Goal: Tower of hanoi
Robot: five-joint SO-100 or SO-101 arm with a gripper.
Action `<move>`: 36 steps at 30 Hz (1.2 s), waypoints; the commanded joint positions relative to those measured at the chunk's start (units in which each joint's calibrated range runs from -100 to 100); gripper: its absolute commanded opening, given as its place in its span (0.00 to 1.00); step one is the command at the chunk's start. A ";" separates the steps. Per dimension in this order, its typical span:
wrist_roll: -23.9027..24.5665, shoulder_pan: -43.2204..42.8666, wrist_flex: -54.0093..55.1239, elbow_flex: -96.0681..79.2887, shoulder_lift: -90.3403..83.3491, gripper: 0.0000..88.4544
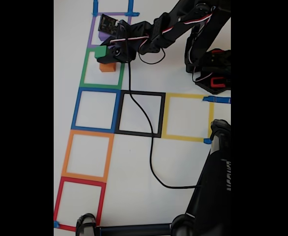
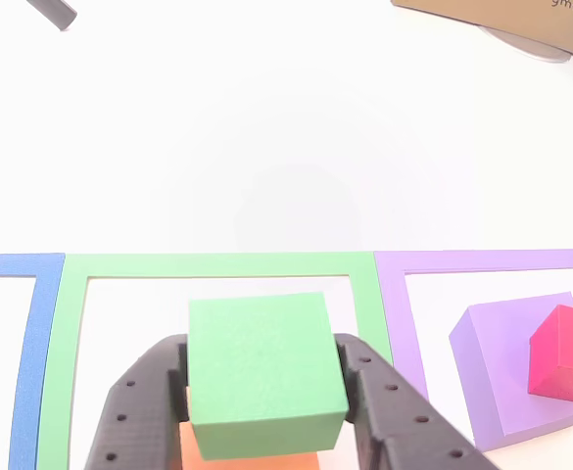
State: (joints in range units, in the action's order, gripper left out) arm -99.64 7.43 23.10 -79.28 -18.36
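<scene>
Green cube (image 2: 264, 367): it is sitting between the two black fingers, directly above an orange block, inside the green tape square; in the fixed view the green cube (image 1: 101, 51) is showing at the left end of the arm.
Blue tape square (image 2: 29, 343): it is lying at the far left of the other view, sharing an edge with the green square.
Green tape square (image 2: 217, 264): it is framing the stack and the gripper; in the fixed view it (image 1: 84, 69) is lying second from the top of the left column.
Gripper (image 2: 264, 401): its fingers are pressing against the left and right faces of the green cube, parted just to the cube's width and gripping it.
Orange block (image 2: 252, 460): it is peeking out under the green cube, whether touching it I cannot tell; in the fixed view it (image 1: 107, 67) is resting on the table inside the green square.
Purple block (image 2: 501, 372): it is sitting in the purple tape square (image 2: 462, 262) to the right of the gripper.
Red cube (image 2: 563, 352): it is resting on top of the purple block, turned at an angle.
</scene>
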 commanded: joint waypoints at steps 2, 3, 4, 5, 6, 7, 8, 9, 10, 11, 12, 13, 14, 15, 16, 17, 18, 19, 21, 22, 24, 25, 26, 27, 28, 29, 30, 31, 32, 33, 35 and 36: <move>-0.36 0.62 4.19 -1.26 0.56 0.05; -0.36 0.53 4.43 -1.72 0.48 0.05; -0.36 0.24 4.68 -2.26 0.24 0.05; -0.36 -0.05 5.08 -2.72 0.07 0.05; -0.36 -0.24 5.49 -3.08 -0.01 0.05; -0.36 -0.53 5.89 -3.35 -0.01 0.05; -0.36 -0.62 6.38 -3.44 0.24 0.05; -0.36 -0.62 6.86 -3.54 0.72 0.05; -0.36 -0.62 7.59 -3.54 1.29 0.05; -0.36 -0.62 8.40 -3.54 2.09 0.06; -0.36 -0.53 9.29 -3.54 2.90 0.06; -0.36 -0.43 10.35 -3.54 3.95 0.06; -0.36 -0.43 11.24 -3.54 4.68 0.06; -0.36 -0.34 12.13 -3.54 5.56 0.06; -0.36 -0.24 12.86 -3.54 6.29 0.06; -0.36 -0.14 13.50 -3.54 7.02 0.06; -0.36 -0.05 14.15 -3.54 7.66 0.06; -0.36 -0.05 14.80 -3.54 8.23 0.06; -0.36 -0.05 15.53 -3.54 9.12 0.06; -0.36 -0.05 16.01 -3.54 9.52 0.06; -0.36 0.05 16.50 -3.54 10.01 0.06; -0.36 0.05 16.58 -3.54 10.25 0.06; -0.36 0.05 16.58 -3.44 10.41 0.06; -0.36 0.05 16.74 -3.44 10.57 0.06; -0.36 0.05 16.90 -3.44 10.73 0.06; -0.36 0.05 16.90 -3.44 10.89 0.06; -0.36 0.05 16.90 -3.35 10.97 0.06; -0.36 0.05 17.07 -3.26 11.22 0.06; -0.36 -0.05 17.23 -3.26 11.46 0.06; -0.36 -0.05 17.39 -3.17 11.70 0.06; -0.36 -0.05 17.55 -2.99 12.19 0.06; -0.36 0.05 17.55 -2.99 12.43 0.06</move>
State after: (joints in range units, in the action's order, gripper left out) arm -99.64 7.20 39.14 -83.00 -5.95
